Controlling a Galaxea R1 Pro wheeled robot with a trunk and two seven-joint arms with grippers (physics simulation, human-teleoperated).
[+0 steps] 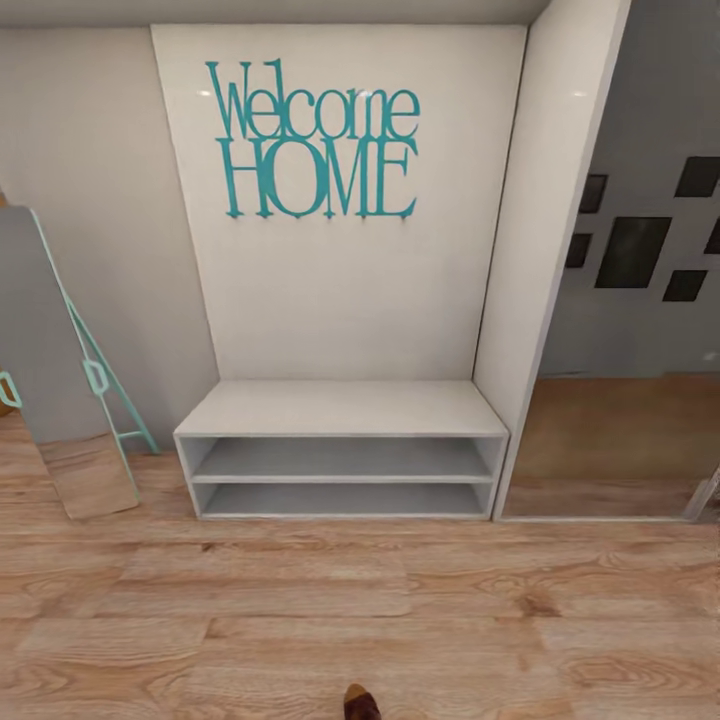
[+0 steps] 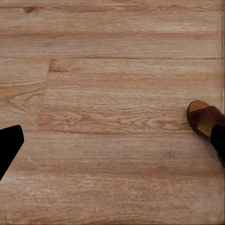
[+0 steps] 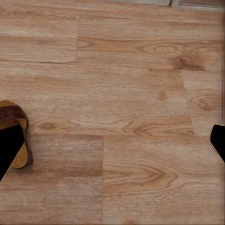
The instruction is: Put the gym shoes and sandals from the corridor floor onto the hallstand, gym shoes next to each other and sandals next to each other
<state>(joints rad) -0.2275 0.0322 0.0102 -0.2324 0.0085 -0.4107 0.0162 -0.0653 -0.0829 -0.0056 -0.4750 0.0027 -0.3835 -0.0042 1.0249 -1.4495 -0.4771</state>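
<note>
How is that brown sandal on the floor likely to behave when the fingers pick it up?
The sandal lies flat on the wood floor, so it probably won't roll or tip. Its wide strap looks like soft leather and may flex if gripped there. The thin tan footbed suggests it is light, though perhaps bendy when lifted from one end.

Teal lettering is reading "Welcome HOME" on the white wall panel above a pale rack; other readable text is probably not showing anywhere.

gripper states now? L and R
Left gripper: open, holding nothing, above the corridor floor.
Right gripper: open, holding nothing; a sandal lies beside one finger.
</note>
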